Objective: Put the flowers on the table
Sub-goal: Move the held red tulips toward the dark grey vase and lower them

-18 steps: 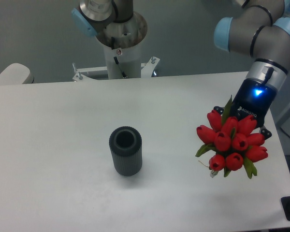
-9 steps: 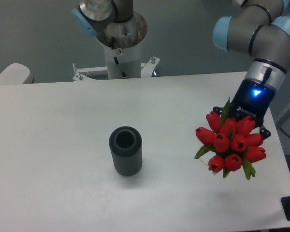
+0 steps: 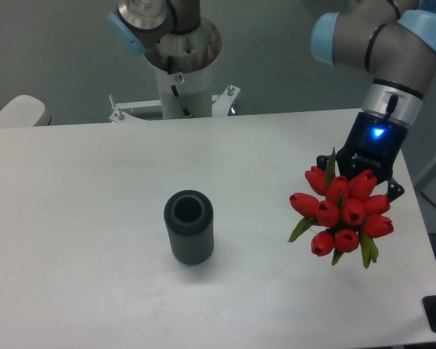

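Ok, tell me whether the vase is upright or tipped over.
Upright: the vase stands on the table, its open mouth facing up and empty.

Behind the work surface we see a plain grey wall (image 3: 51,51) and a pale rounded chair back (image 3: 14,110) at left.

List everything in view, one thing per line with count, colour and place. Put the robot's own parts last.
flowers: one bunch, red buds with green leaves, right side, held above the table.
vase: one, dark grey, ribbed, upright and empty, centre of the table.
table: one, white, fills most of the view.
pedestal: one, white, behind the table's far edge.
pale rounded object: one, off-white, far left edge, cannot tell what it is.
arm: one, grey with light blue joints, upper right.
hand: one, black with a blue light, fingers hidden behind the flowers it carries.
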